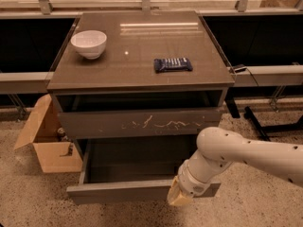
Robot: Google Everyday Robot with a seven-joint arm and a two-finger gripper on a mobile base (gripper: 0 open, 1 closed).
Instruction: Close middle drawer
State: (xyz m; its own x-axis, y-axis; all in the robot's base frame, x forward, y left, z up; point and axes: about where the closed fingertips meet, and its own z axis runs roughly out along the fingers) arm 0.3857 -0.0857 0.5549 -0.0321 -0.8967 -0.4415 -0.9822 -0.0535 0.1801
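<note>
Speckled floor [28, 207], cardboard box [47, 145] at left. On counter [137, 46]: white bowl [88, 43] and dark packet [173, 64], well apart. Below scratched drawer [137, 123], middle drawer [118, 191] pulled well out. At its front edge, right of centre: pincer [180, 196]; clenched.

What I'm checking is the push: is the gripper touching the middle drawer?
Cannot tell. In the camera view the gripper overlaps the middle drawer at its front, hiding any contact or gap.

One raised camera faces down onto the cabinet [142, 46], pincer [179, 197] at bottom centre.
</note>
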